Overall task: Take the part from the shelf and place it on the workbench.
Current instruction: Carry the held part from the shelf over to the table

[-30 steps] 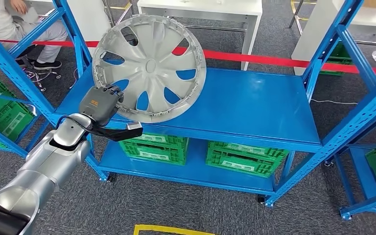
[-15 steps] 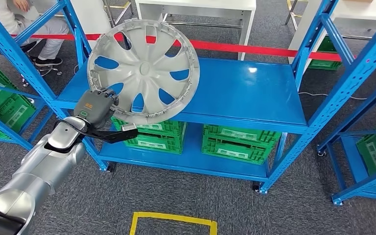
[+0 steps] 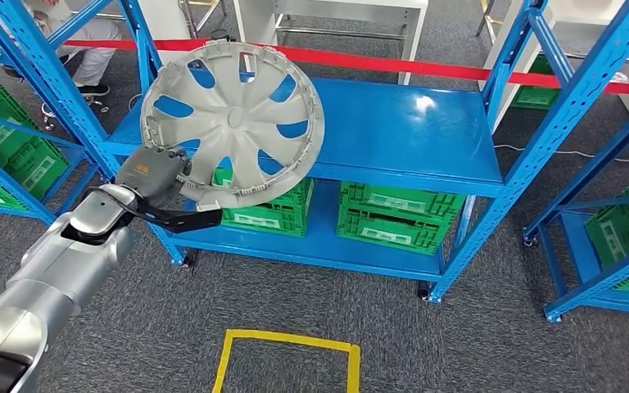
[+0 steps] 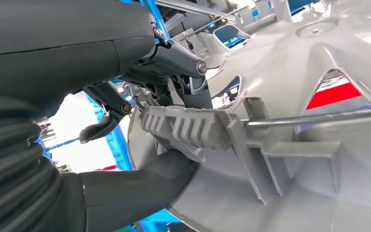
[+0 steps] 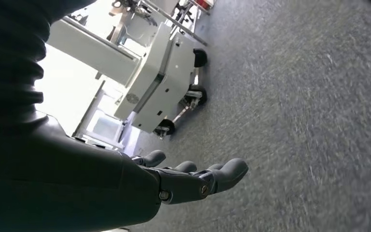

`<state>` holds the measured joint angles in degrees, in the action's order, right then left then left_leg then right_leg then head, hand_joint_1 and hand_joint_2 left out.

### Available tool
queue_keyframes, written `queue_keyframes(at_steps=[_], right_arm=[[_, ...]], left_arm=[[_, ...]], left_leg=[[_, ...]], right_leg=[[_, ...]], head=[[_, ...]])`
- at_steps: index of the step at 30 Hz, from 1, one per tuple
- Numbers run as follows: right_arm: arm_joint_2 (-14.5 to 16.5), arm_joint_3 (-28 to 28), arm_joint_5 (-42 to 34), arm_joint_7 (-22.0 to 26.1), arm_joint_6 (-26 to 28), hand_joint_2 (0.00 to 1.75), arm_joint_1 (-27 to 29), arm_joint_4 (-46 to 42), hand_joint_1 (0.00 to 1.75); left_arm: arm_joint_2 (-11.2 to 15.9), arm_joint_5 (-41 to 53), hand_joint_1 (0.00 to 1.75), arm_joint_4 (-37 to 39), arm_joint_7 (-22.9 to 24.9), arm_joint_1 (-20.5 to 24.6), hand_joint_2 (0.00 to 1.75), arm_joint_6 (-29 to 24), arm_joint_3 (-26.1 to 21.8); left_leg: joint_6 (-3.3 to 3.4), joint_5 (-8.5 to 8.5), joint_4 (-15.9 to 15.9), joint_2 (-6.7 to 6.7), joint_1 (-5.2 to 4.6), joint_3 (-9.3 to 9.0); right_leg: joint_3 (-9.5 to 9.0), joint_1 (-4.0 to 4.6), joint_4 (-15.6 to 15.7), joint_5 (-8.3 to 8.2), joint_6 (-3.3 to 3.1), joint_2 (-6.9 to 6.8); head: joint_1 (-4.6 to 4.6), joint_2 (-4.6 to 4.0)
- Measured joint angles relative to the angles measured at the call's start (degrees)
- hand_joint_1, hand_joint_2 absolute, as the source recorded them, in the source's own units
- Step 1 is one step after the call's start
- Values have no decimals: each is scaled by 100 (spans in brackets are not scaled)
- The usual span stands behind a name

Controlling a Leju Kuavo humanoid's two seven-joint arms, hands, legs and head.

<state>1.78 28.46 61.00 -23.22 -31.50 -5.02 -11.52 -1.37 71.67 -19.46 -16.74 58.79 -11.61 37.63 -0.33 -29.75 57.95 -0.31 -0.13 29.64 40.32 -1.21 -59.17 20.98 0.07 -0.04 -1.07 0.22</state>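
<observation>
The part is a large silver wheel cover [image 3: 233, 121] with several spoke openings. My left hand [image 3: 157, 174] grips its lower left rim and holds it tilted up in front of the blue shelf [image 3: 393, 131]. Up close in the left wrist view, the fingers [image 4: 174, 63] and thumb [image 4: 140, 186] clamp the ribbed rim of the wheel cover [image 4: 290, 121]. My right hand [image 5: 183, 181] hangs over grey floor with its fingers held out and nothing in it.
Green crates [image 3: 397, 217] sit on the shelf's lower level, and more [image 3: 8, 160] in the rack to the left. Another blue rack [image 3: 614, 188] stands at the right. A red tape line [image 3: 459, 70] runs behind. A yellow floor square [image 3: 287, 360] lies near me. A seated person [image 3: 90, 41] is at the far left.
The whole view has shifted: the shelf looks further away and the yellow square has come further into view. The wheel cover stays in my left hand, now out in front of the shelf's edge.
</observation>
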Motion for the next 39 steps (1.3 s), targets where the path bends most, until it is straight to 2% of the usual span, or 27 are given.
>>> queue_keyframes(at_steps=[1, 2, 4, 5, 6, 7, 9, 11, 13, 15, 16, 17, 19, 20, 21, 22, 24, 26, 28, 30, 31, 33, 35, 36, 37, 38, 39], right_arm=[[5, 0, 0, -6, -2, 175, 7, 0, 0], [9, 0, 0, -13, -5, 175, 12, 0, 0], [16, 0, 0, -23, -8, 175, 8, 0, 0], [16, 0, 0, -27, -6, 175, 4, 0, 0], [16, 0, 0, -32, -3, 175, 0, 0, 0], [15, 0, 0, -35, 0, 175, -2, 0, 0], [15, 0, 0, -37, -1, 175, -9, 0, 0], [16, 0, 0, -33, -2, 175, -23, 0, 0], [16, 0, 0, -32, -2, 175, -31, 0, 0], [21, 0, 0, -35, -2, 175, -30, 0, 0], [24, 0, 0, -37, -2, 175, -31, 0, 0], [27, 0, 0, -38, -2, 175, -32, 0, 0], [28, 0, -7, -43, -2, 175, -35, 0, 0], [28, 0, -11, -45, -2, 175, -34, 0, 0], [29, 0, -16, -46, -2, 175, -32, 0, 0], [29, 0, -19, -46, -2, 175, -29, 0, 0], [28, 0, -20, -44, -2, 175, -28, 0, 0], [27, 0, -19, -42, -2, 175, -30, 0, 0], [28, 3, -19, -40, 7, 175, -28, 0, 0], [29, 20, -18, -41, 16, 175, -10, 1, 0], [31, 32, -17, -42, 17, 175, 4, 1, 0], [35, 53, -10, -39, 7, 175, 27, 2, 0], [38, 70, 5, -32, -4, 175, 31, 2, 0], [38, 78, 13, -30, -5, 175, 27, 2, 0], [38, 83, 16, -30, -3, 175, 21, 2, 0], [38, 85, 17, -31, -2, 175, 17, 2, 0], [38, 87, 18, -34, -2, 175, 14, 2, 0]], left_arm=[[-2, -1, 175, 2, -11, 7, 175, 19, 5], [-3, -1, 175, 2, -18, 14, 175, 31, 10], [-4, -1, 175, 3, -18, 19, 175, 39, 14], [-4, -1, 175, 5, -17, 19, 175, 40, 14], [-3, -1, 175, 9, -17, 19, 175, 41, 15], [-3, -1, 175, 13, -20, 19, 175, 43, 16], [-2, -1, 175, 16, -22, 20, 175, 46, 17], [7, -1, 175, 10, -19, 24, 175, 49, 19], [12, -1, 175, 9, -19, 30, 175, 53, 21], [21, -1, 175, 16, -21, 39, 175, 58, 22], [31, -1, 175, 17, -22, 45, 175, 61, 23], [40, -1, 175, 19, -25, 54, 175, 69, 24], [48, -1, 175, 18, -35, 74, 175, 105, 32], [51, -1, 175, 20, -40, 81, 175, 135, 39], [54, -1, 175, 21, -49, 84, 175, 167, 49], [58, -1, 175, 22, -58, 89, 175, 201, 58], [63, -11, 175, 18, -92, 113, 175, 260, 79], [64, -36, 175, -9, -131, 158, 175, 302, 97], [67, -64, 175, -38, -155, 197, 175, 314, 111], [73, -91, 175, -44, -162, 214, 175, 275, 120], [74, -108, 175, -45, -162, 219, 175, 243, 125], [68, -159, 175, -49, -160, 219, 175, 172, 141], [72, -218, 175, -53, -155, 217, 175, 109, 156], [78, -246, 175, -54, -154, 216, 175, 75, 160], [87, -271, 175, -57, -155, 215, 175, 46, 162], [98, -292, 175, -63, -157, 216, 175, 22, 165], [108, -303, 175, -72, -159, 221, 175, 13, 168]], left_leg=[[56, 74, -15, 12, 8, 49], [101, 150, -24, 22, 17, 112], [150, 282, -7, 31, -2, 286], [156, 344, 7, 34, -13, 377], [156, 401, 29, 36, -22, 470], [149, 453, 58, 37, -26, 567], [118, 542, 136, 37, -25, 747], [62, 615, 207, 37, -36, 874], [-3, 698, 222, 41, -38, 921], [-71, 724, 225, 35, -23, 957], [-107, 618, 295, 30, -16, 1004], [-140, 411, 467, 25, -8, 1072], [-194, -144, 1127, 23, 18, 1237], [-214, -326, 1489, 24, 29, 1291], [-226, -374, 1745, 24, 37, 1290], [-229, -301, 1833, 24, 43, 1216], [-204, -24, 1456, 20, 49, 797], [-155, -74, 630, 6, 33, 163], [-101, -210, 90, -3, -15, -143], [-25, -86, -18, 11, -32, -83], [24, -3, -44, 22, -25, -38], [103, 171, -72, 41, -4, 94], [137, 328, -55, 42, -13, 299], [137, 402, -40, 44, -18, 408], [131, 472, -20, 46, -20, 519], [116, 540, 9, 48, -16, 635], [97, 598, 44, 49, -11, 740]], right_leg=[[54, -6, -91, 138, 23, 3], [139, -11, -313, 389, 36, 4], [339, -7, -1047, 962, 49, 6], [404, -3, -1414, 1114, 54, 6], [398, 4, -1643, 1120, 54, 7], [299, 11, -1686, 1018, 48, 6], [-180, 18, -1189, 791, 24, 3], [-687, 42, -466, 872, -21, 8], [-845, 71, -167, 979, -77, 23], [-786, 62, -145, 883, -150, 18], [-743, 56, -131, 819, -195, 9], [-687, 44, -115, 750, -230, 0], [-538, 41, -111, 614, -265, -9], [-451, 41, -113, 544, -265, -10], [-360, 41, -115, 471, -261, -9], [-271, 41, -117, 401, -253, -8], [-109, 41, -120, 261, -226, -4], [0, 46, -121, 138, -176, 1], [34, 34, -65, -4, -101, 2], [50, 13, 29, -125, -16, 5], [86, 8, 9, -52, 16, 8], [221, 1, -374, 453, 45, 12], [386, 5, -1125, 1007, 58, 15], [421, 7, -1457, 1092, 63, 15], [387, 8, -1655, 1040, 65, 15], [252, 8, -1657, 893, 65, 14], [25, 7, -1465, 749, 61, 12]], head=[[2, 0], [3, 0], [4, 0], [4, 0], [4, 0], [4, 0], [4, 0], [1, 0], [0, 0], [0, 0], [-3, 0], [-5, 0], [-8, 0], [-8, 0], [-8, 0], [-8, 0], [-8, 0], [-5, 0], [2, 0], [3, 0], [2, 0], [3, 0], [5, 0], [5, 0], [7, 0], [7, 0], [7, 0]])
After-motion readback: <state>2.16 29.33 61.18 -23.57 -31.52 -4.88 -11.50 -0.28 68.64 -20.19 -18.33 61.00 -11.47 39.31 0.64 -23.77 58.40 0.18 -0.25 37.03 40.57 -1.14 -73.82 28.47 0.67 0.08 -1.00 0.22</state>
